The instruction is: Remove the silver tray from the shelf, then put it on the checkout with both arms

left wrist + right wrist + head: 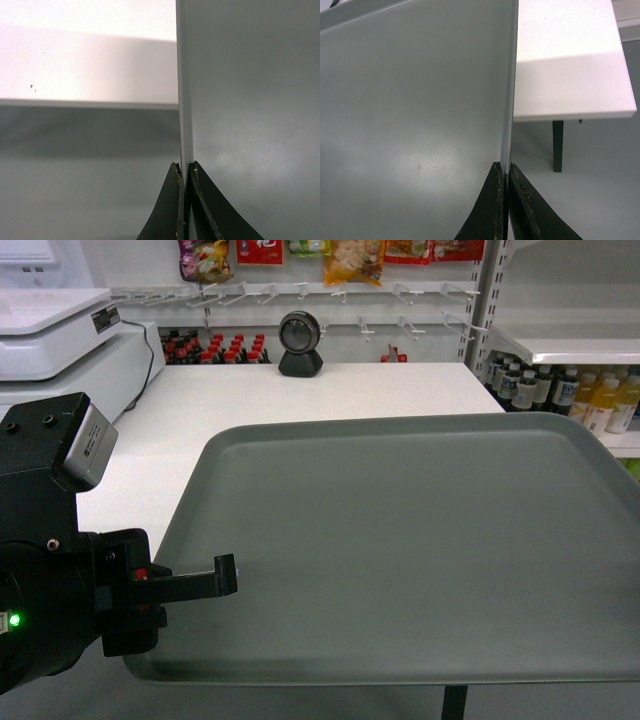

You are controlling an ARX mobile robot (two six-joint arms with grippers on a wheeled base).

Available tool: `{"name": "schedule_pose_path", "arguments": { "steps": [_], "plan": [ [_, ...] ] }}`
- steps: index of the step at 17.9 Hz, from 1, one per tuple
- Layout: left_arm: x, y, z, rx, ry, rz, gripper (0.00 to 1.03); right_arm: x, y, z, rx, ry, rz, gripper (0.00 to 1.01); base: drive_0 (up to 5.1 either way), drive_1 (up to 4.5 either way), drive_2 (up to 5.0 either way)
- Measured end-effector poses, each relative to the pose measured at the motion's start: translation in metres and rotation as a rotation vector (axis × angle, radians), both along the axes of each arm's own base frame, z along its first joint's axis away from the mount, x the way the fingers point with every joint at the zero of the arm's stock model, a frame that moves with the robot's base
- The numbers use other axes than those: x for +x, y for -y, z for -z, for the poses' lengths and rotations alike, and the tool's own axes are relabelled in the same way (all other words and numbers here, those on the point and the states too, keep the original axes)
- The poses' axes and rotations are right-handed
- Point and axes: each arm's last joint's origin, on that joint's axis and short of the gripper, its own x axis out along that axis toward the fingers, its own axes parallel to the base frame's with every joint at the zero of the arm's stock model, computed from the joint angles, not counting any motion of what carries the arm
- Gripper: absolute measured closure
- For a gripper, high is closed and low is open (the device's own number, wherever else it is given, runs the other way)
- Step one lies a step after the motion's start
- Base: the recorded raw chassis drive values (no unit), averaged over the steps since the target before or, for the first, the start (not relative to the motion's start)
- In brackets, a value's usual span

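Plainly nothing on the silver tray point(420, 540): bare grey-green surface, low rim all round, rounded corners. Held level in the head view, long axis running left to right, far edge over the white checkout point(300, 390), near edge hanging out past the counter's front toward the camera. Whether resting on the countertop or held just above it, cannot tell.

Left gripper point(215, 580) at the tray's left rim near the front corner, one black finger lying on top of the rim, a green light lit on the arm behind it. From the left wrist view, both fingers point(210, 210) pressed tight on the thin rim edge point(185, 125), clamped, checkout top and its front edge beyond.

Right gripper point(504, 200) out of the head view; from its own wrist view, likewise pinched narrow on the tray's opposite rim, counter corner point(570, 65) and a dark leg point(558, 145) beside it.

Behind the tray: a black scanner point(299, 344), a white scale point(55, 330) at left, bottles point(215, 348) along the back, and more on a shelf point(575, 345) at right.
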Motion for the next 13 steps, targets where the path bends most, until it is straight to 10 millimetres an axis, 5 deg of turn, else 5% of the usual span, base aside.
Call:
{"name": "schedule_pose_path", "arguments": {
  "steps": [13],
  "plan": [
    [0.0001,0.0,0.0001,0.0,0.0,0.0,1.0,0.0,0.0,-0.0002,0.0,0.002,0.0,0.99,-0.1,4.27,-4.4]
  ]
}}
